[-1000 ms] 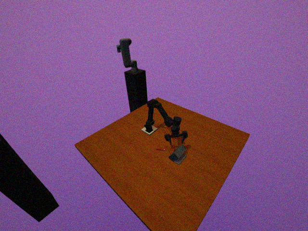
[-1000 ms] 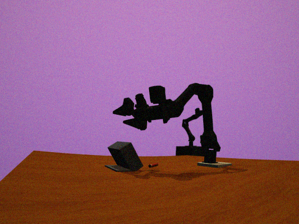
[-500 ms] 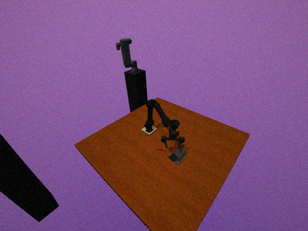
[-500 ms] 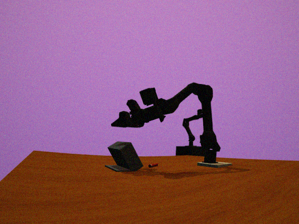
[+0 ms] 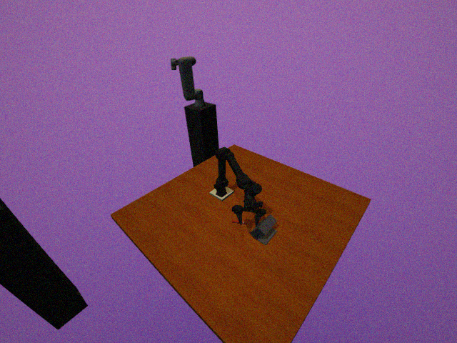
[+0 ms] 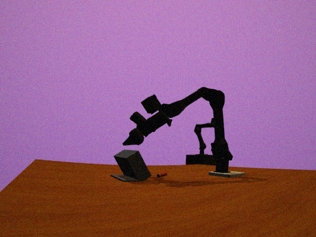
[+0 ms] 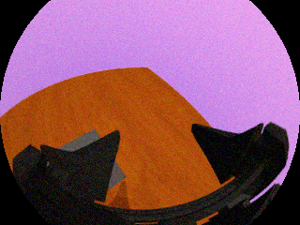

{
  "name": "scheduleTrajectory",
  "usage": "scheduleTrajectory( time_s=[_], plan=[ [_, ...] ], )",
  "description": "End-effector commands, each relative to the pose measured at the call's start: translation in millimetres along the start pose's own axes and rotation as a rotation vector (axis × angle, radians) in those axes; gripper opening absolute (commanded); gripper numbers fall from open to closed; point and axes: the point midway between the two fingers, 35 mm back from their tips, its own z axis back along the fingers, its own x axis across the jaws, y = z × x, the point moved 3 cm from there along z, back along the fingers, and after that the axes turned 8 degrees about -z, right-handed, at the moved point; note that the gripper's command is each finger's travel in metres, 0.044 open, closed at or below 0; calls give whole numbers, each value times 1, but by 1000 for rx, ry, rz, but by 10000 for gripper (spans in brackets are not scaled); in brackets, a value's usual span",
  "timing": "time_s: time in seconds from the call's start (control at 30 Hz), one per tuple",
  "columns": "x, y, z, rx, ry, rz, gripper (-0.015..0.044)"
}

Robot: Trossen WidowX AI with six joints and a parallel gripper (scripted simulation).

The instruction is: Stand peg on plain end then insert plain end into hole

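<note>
The red peg lies on its side on the table, between the sloped panel and the robot's base. One finger partly covers it in the top view, and it does not show in the wrist view. Its white band cannot be made out clearly. The grey sloped panel stands on a flat plate; in the wrist view a part of the panel shows behind the left finger. Its hole is not visible. My gripper is open and empty, tilted downward, above the panel's height.
The arm's pale base plate is on the wooden table. A second arm on a black pedestal stands beyond the table's edge. A large black block is at the left of the top view.
</note>
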Motion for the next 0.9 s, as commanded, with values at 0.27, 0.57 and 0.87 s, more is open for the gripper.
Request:
scheduleTrajectory(
  time_s=[0.27, 0.57, 0.87],
  plan=[
    [-10, 15, -6, 160, -66, 189, 440],
    [-8, 37, 0, 322, -190, 407, 440],
    [-7, 59, 14, 473, -353, 620, 440]
  ],
)
